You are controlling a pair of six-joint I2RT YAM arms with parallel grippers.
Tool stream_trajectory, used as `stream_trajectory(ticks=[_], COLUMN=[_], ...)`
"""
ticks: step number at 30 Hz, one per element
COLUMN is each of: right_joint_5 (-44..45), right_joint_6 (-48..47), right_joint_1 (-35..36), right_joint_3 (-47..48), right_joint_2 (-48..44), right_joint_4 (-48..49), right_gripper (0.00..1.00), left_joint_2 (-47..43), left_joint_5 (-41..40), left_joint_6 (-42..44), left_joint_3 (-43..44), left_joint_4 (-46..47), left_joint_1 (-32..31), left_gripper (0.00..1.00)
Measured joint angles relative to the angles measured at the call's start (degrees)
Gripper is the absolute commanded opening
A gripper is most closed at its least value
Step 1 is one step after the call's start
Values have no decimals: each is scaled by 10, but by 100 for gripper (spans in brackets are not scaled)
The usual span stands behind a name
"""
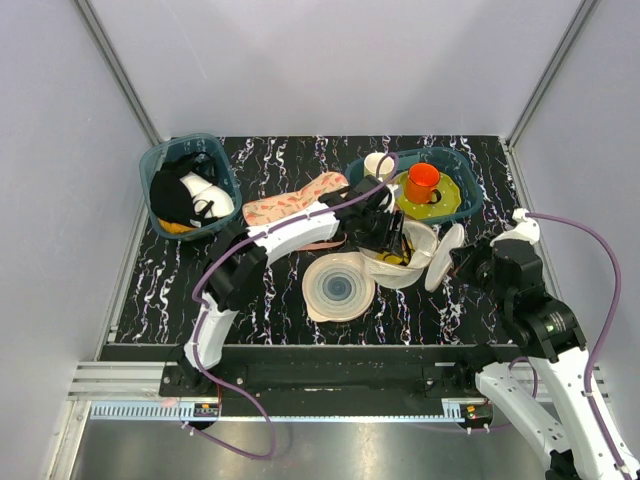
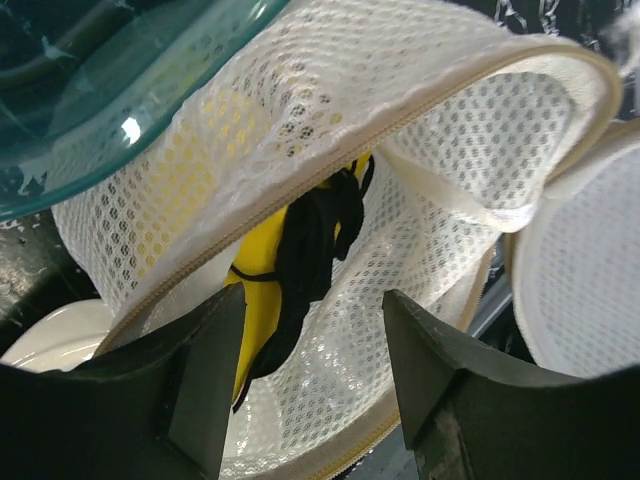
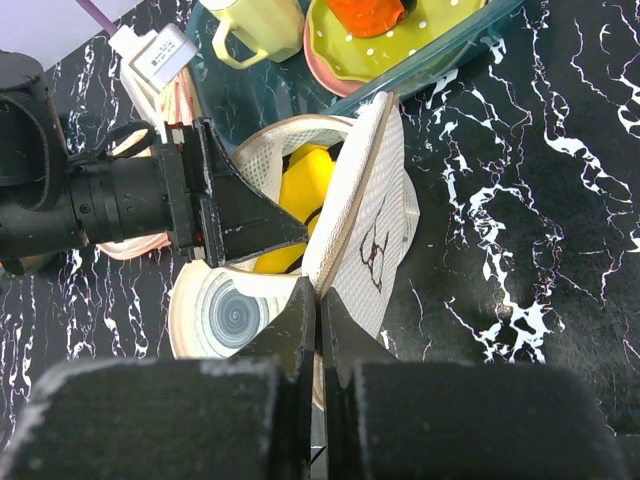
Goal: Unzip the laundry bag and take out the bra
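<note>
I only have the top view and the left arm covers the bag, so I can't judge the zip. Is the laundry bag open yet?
Observer: Yes. In the left wrist view the laundry bag gapes along its zip edge. The yellow bra and its black strap show inside.
Operator: Is the left pincer on it?
Observer: Not yet. The left pincer points into the opening with its jaws apart. The bra is in line between them, untouched as far as I can tell.
Operator: And the right one?
Observer: The right pincer is shut on the rim of the bag's face with the black line drawing, holding that face up on edge.
</note>
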Motion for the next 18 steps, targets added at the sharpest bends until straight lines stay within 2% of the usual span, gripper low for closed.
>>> stream_trajectory(ticks=[10,18], right_joint_5=[2,2], right_joint_6=[-2,-7], right_joint_1=[0,0], right_joint_3=[38,48], right_joint_2=[-13,-18], right_joint_4=[-27,-19], right_gripper=[0,0], left_joint_2=[-3,-57], left_joint_5=[-18,-18], left_joint_6=[19,18], left_joint_3=[-22,-74], left_joint_4=[-11,-8], left_joint_1=[-36,-49], left_gripper=[59,63])
